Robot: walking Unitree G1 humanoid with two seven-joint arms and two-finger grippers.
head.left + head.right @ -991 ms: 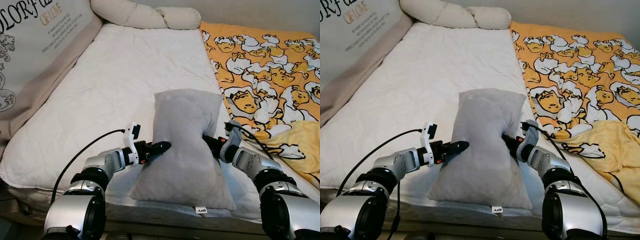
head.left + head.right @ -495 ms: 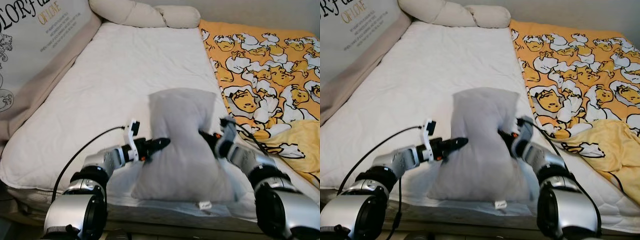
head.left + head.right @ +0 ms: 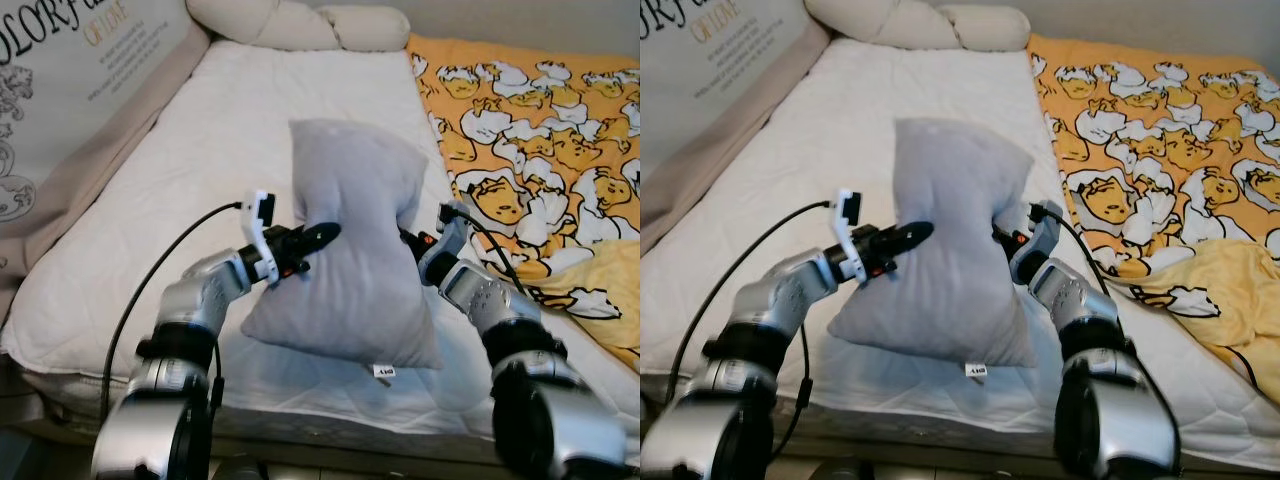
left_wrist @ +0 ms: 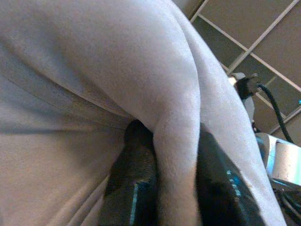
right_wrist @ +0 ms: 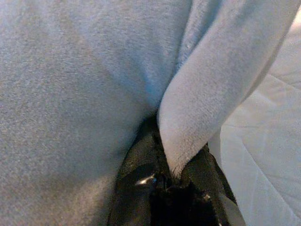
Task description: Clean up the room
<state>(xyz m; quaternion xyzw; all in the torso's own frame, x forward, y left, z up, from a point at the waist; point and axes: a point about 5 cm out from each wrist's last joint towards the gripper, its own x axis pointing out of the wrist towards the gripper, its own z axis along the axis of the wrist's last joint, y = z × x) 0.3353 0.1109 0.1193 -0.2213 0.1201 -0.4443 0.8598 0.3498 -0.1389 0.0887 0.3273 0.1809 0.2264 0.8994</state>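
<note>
While both arms reach forward over the near edge of the bed (image 3: 150, 200), the grey pillow (image 3: 350, 250) hangs between them, pinched in at its waist from either side. It stands more or less upright with its top leaning toward the far end of the bed, and its lower end, which carries a small white tag (image 3: 383, 371), sits at the mattress close to the near edge; whether it rests there or hangs just clear cannot be told.

On the left, the left gripper (image 3: 322, 234) has its jaws clenched on a fold of the pillow's left edge; in the left wrist view the two black fingers (image 4: 134, 188) sit on either side of a ridge of grey fabric (image 4: 174, 155). On the right, the right gripper (image 3: 1002, 236) bites the opposite edge, and in the right wrist view its jaws are closed on a flap of the same cloth (image 5: 207, 94).

White quilted mattress covers the left and middle of the bed. To the right lies an orange blanket (image 3: 540, 130) printed with cartoon figures, with a yellow part (image 3: 600, 300) bunched nearer. A cream bolster (image 3: 300, 20) lies across the far end. Along the left side leans a large cushion with printed lettering (image 3: 70, 70).
</note>
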